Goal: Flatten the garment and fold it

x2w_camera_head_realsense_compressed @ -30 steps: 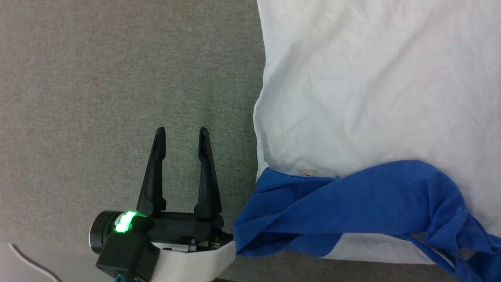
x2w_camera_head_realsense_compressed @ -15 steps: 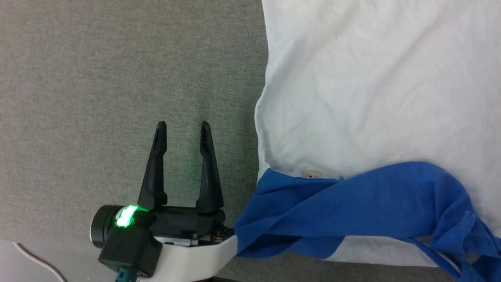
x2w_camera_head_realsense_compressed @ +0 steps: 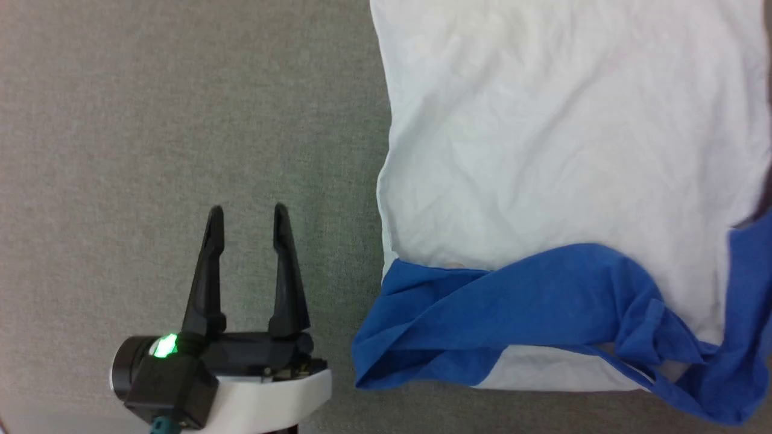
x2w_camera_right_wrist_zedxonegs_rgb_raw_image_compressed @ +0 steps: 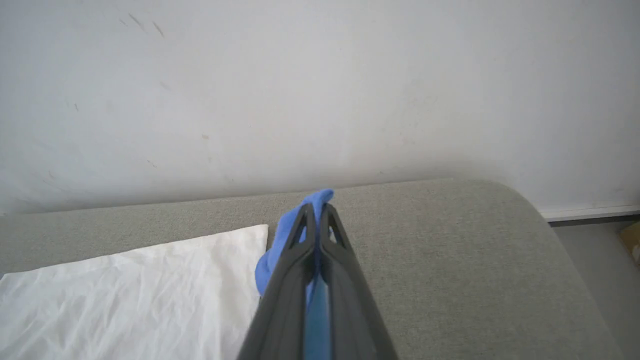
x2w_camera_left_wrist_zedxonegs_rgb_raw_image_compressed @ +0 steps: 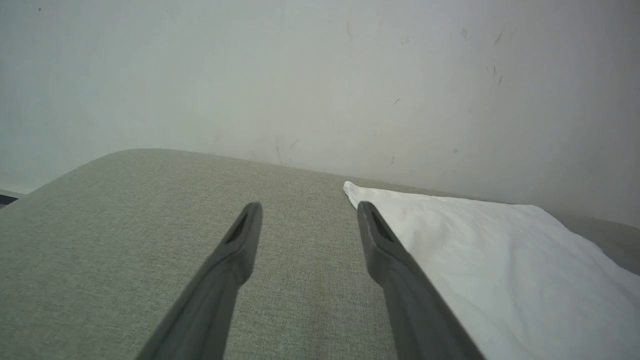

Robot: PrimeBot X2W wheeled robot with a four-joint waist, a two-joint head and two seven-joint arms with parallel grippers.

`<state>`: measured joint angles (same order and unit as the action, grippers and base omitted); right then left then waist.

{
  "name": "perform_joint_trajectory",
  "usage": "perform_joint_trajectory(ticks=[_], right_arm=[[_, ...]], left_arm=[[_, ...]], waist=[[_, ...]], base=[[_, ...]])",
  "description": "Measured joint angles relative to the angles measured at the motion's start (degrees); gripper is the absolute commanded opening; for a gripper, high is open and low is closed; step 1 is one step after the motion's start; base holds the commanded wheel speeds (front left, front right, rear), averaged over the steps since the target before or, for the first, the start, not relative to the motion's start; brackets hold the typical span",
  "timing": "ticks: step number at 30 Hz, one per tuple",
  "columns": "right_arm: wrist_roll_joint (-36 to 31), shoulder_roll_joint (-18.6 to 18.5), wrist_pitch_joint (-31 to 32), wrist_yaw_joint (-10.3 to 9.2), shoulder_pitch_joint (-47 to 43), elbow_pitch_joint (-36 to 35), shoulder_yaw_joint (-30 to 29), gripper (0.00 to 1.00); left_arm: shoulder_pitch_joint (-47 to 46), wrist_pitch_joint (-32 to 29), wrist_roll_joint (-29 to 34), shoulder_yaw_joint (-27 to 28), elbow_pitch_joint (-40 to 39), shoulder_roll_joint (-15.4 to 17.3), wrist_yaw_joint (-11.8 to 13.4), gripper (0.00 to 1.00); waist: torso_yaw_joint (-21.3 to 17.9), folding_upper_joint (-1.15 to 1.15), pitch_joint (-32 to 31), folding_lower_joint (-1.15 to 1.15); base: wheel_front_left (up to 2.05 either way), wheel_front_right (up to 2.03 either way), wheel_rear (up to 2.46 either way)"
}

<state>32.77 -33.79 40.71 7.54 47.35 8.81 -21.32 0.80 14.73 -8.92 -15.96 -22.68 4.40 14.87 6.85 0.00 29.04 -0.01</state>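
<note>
Head view, L to R: grey fabric surface (x2w_camera_head_realsense_compressed: 151, 120) takes the left half. The left gripper (x2w_camera_head_realsense_compressed: 248, 208) sits low-left, fingers pointing up-frame and spread wide w/ nothing btwn them, near the garment (x2w_camera_head_realsense_compressed: 543, 150) but apart from its left edge. Garment fills centre to right: white body spread flat-ish w/ light creases, and a blue sleeve (x2w_camera_head_realsense_compressed: 512, 301) bunched and twisted across its near edge. More blue rises at the far right. Left wrist view: left gripper (x2w_camera_left_wrist_zedxonegs_rgb_raw_image_compressed: 309, 205) is wide apart above the grey surface, white cloth to the right of it, pale wall (x2w_camera_left_wrist_zedxonegs_rgb_raw_image_compressed: 300, 75) behind. Right wrist view: right gripper (x2w_camera_right_wrist_zedxonegs_rgb_raw_image_compressed: 316, 207) is pinched narrow on blue cloth of the garment (x2w_camera_right_wrist_zedxonegs_rgb_raw_image_compressed: 320, 196), which pokes past the tips. White body lies lower-left.
</note>
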Motion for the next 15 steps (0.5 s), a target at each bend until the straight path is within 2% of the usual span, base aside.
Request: perform_joint_trajectory(ticks=[7,15], right_arm=[[3.1,-2.0,-3.2,0.0,-11.3,-1.4,-11.5,0.0],[3.0,1.4,-8.4,0.0,-26.7,-1.2,-22.1,0.0]], left_arm=[[4.0,0.0,-2.3,2.7,-0.3,2.1,-0.3,1.0],[7.2,-0.9,-4.3,3.9,-0.3,3.5,-0.7,1.0]], waist=[[-1.6,0.0,-6.5,-0.01],[-3.5,0.0,-12.9,-0.01]], base=[[0.0,0.0,0.0],[0.0,0.0,0.0]])
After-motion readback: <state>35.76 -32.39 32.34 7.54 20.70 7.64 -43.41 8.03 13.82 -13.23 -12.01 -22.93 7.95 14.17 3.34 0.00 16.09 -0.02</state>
